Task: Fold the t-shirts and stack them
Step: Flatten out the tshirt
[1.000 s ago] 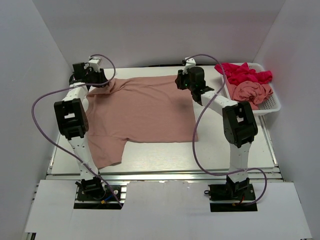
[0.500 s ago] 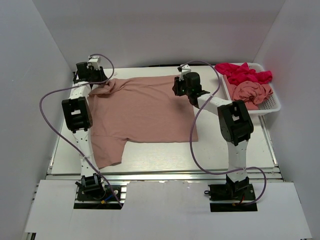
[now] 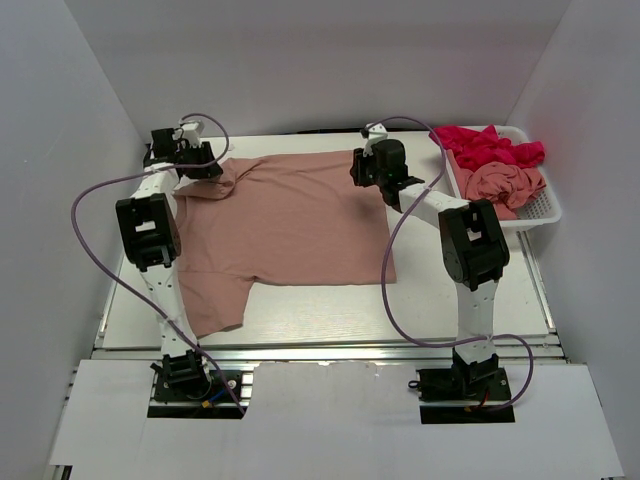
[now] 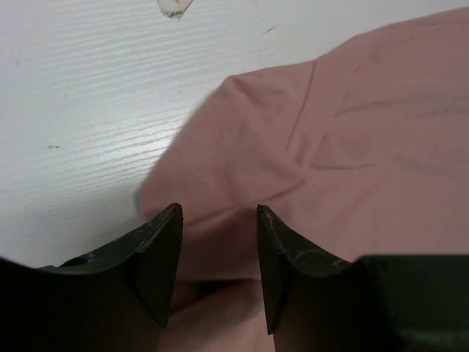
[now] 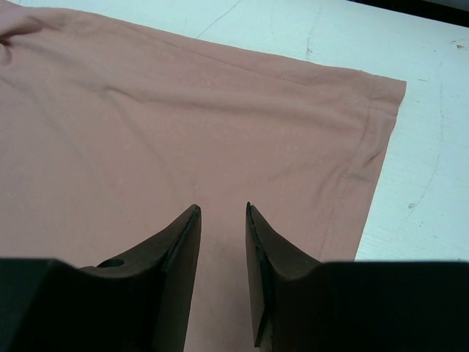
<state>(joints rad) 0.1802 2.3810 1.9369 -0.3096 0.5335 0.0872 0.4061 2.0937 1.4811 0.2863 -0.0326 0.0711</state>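
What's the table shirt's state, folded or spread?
Spread: the salmon t-shirt lies flat across the table; only its far-left corner is bunched.

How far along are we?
Done: nothing folded or stacked. In hand: one salmon shirt lies spread out; left gripper and right gripper sit open over its far edge. Left: folding it, plus the magenta shirt and crumpled pink shirt in the basket.

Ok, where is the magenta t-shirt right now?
Top view, far right: the magenta t-shirt lies crumpled in the far end of the white mesh basket, behind a bunched salmon-pink t-shirt.
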